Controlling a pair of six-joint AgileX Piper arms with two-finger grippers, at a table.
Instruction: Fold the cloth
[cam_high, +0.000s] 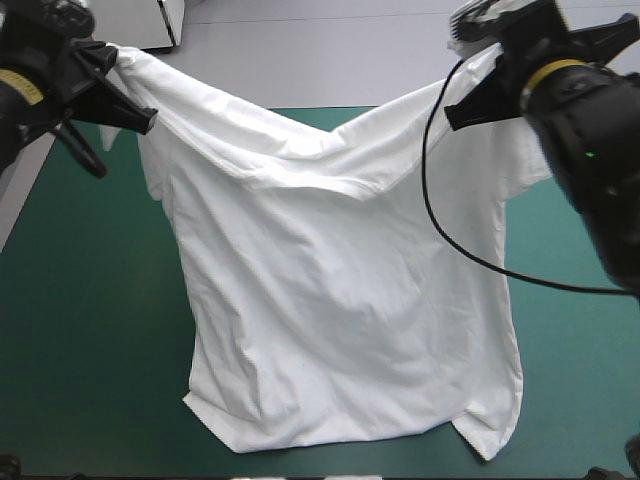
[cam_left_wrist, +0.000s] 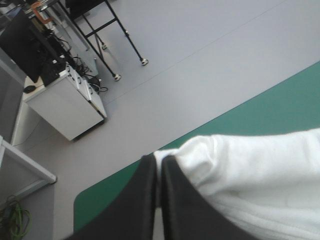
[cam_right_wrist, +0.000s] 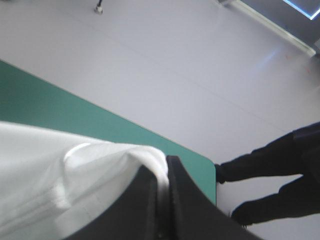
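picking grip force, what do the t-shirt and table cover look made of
T-shirt: thin, soft, matte fabric, likely cotton knit; it drapes and wrinkles in loose folds. Teal-green cover: smooth matte mat, flat, uncreased; exact material unclear.

A white, short-sleeved fabric T-shirt (cam_high: 340, 300) hangs stretched between two raised grippers with broad black fin-shaped fingers. The left gripper (cam_high: 115, 80) pinches one top corner above the tabletop's far left corner, and the right gripper (cam_high: 478, 65) pinches the other toward the far right. The top edge sags in folds between them. The lower hem rests on the teal-green cover (cam_high: 80, 330), near the tabletop's near edge.
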